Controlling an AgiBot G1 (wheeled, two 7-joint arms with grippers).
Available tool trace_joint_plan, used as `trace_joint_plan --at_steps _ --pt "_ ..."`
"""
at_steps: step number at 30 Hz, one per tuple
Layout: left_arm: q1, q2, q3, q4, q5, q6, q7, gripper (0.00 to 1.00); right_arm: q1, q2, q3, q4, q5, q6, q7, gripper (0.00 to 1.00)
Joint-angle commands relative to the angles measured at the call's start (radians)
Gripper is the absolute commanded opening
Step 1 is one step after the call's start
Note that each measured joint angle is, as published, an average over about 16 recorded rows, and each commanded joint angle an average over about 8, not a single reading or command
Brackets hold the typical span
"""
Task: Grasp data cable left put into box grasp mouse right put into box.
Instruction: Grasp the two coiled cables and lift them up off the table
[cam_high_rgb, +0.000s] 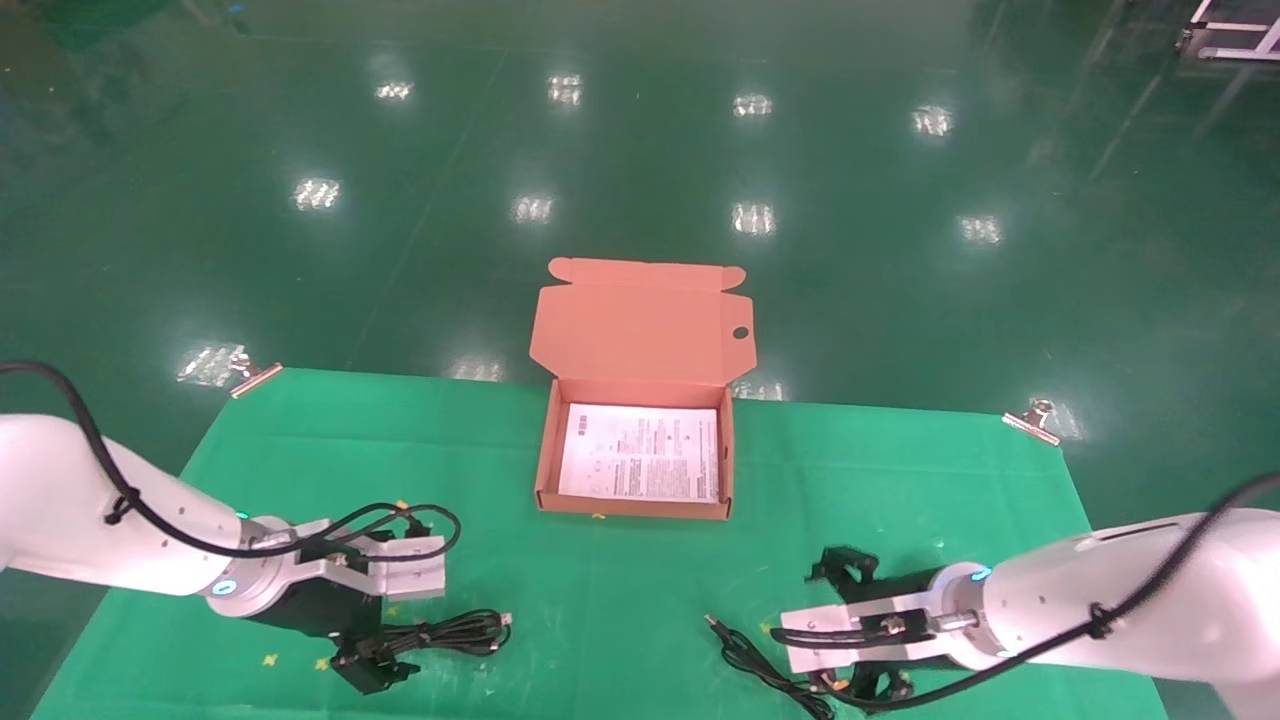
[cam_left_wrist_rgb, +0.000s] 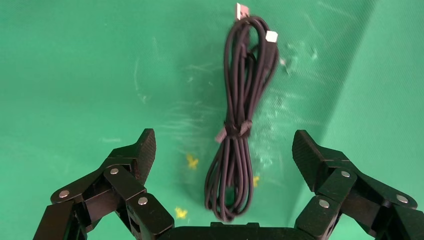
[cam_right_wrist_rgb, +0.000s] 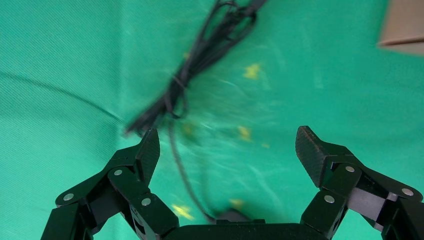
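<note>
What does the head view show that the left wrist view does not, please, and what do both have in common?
Only the head view shows the open box with its white sheet, the right pincer low over a thin black cord, and the clamps at the cloth's corners. Only the left wrist view shows the tie at the middle of the data cable and its plugs clearly. Both show the left pincer open over that cable on the green cloth.

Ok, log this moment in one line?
left pincer: open over data cable | right pincer: open above mouse cord | box: open, sheet only
</note>
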Motion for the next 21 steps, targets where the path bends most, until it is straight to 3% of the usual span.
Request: trace_joint_plan --at_steps 1,9,18,21 --pt "0.003 0.013 -0.003 0.038 -0.005 -0.014 0.009 1.0 0.009 -0.02 0.001 -0.055 0.005 -0.011 0.025 1.0" --pt "0.006 0.059 -0.028 0.195 -0.059 -0.036 0.079 1.0 0.044 -0.089 0.006 -0.229 0.038 -0.018 0.029 1.0" --pt "-0.009 0.09 -0.048 0.335 -0.1 -0.033 0.17 0.98 0.06 -0.143 0.004 -0.336 0.044 0.006 0.017 1.0" --pt "-0.017 0.092 -0.053 0.365 -0.109 -0.027 0.196 0.64 0.064 -0.15 0.006 -0.355 0.046 0.015 0.013 0.66"
